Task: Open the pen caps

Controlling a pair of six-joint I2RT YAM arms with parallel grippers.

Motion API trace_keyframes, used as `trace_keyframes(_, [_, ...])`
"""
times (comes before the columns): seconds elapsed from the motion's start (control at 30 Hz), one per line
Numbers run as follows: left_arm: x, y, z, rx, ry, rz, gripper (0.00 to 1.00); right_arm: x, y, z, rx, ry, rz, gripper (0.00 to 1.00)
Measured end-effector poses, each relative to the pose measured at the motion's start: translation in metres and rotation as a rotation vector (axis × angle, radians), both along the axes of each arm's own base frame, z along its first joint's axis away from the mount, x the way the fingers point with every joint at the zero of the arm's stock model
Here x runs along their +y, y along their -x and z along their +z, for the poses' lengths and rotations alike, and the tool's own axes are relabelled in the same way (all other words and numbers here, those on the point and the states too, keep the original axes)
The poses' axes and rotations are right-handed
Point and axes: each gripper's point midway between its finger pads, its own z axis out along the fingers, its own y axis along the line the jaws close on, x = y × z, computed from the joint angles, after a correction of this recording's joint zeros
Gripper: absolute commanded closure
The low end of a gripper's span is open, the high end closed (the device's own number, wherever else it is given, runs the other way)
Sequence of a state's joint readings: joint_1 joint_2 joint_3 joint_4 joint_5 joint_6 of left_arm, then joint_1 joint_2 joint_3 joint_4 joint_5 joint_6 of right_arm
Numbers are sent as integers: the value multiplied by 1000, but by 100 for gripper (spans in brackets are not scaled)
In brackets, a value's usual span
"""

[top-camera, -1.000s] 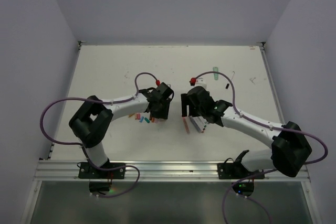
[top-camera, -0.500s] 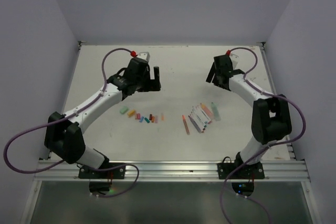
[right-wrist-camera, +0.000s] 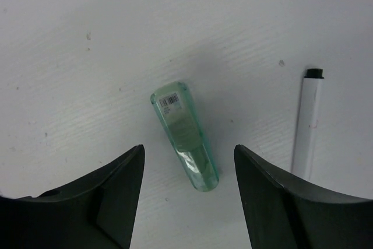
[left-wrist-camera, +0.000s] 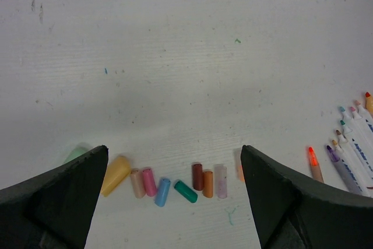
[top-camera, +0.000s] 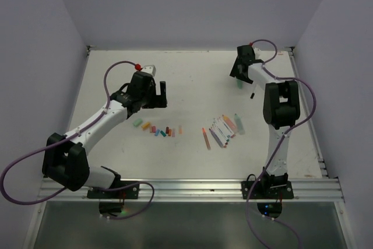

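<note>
Several pen caps (left-wrist-camera: pixel 185 191) lie in a row on the white table (top-camera: pixel 192 74), coloured yellow, pink, blue, green, brown and orange; in the top view the row (top-camera: pixel 158 129) sits left of centre. The uncapped pens (top-camera: pixel 224 126) lie fanned out to its right, their tips at the edge of the left wrist view (left-wrist-camera: pixel 349 144). My left gripper (left-wrist-camera: pixel 175 150) hangs open above and behind the caps, empty. My right gripper (right-wrist-camera: pixel 187 150) is open at the far right, one finger on each side of a pale green highlighter (right-wrist-camera: pixel 185 135), gaps showing on both sides.
A white pen with a black tip (right-wrist-camera: pixel 307 123) lies to the right of the highlighter. The right arm (top-camera: pixel 277 103) stretches up the right side towards the back wall. A mint green cap (left-wrist-camera: pixel 76 154) is half hidden by my left finger.
Both arms have swung away from the middle: the left to the back left, its gripper opening, the right to the far right over the green highlighter. The right jaws have narrowed a little.
</note>
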State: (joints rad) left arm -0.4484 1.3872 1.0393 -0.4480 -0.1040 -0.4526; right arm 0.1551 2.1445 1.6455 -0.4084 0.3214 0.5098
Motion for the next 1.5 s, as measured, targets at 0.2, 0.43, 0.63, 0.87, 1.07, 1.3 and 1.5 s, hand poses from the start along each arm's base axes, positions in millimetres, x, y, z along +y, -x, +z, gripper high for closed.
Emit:
trace_keyframes(0.2, [0,1,-4,3,4,-10,2,3,-26,-15,21,35,49,40])
trace_keyframes(0.43, [-6,0,-2,-3,26,-34,3,9,-23,-27,66,36,125,60])
trace_keyframes(0.63, [-14,1,-2,-6,63,-64,3,17,-22,-28,75,30,186,79])
trace_keyframes(0.87, [-38,11,-1,-18,206,-133,5,75,9,-22,79,-34,295,83])
trace_keyframes(1.07, [-69,14,6,-54,342,-175,7,160,64,26,-17,-144,414,84])
trace_keyframes(1.3, [-117,26,29,-132,478,-247,14,217,118,103,-217,-354,473,84])
trace_keyframes(1.5, [-122,24,31,-167,532,-202,24,223,145,120,-288,-507,427,84])
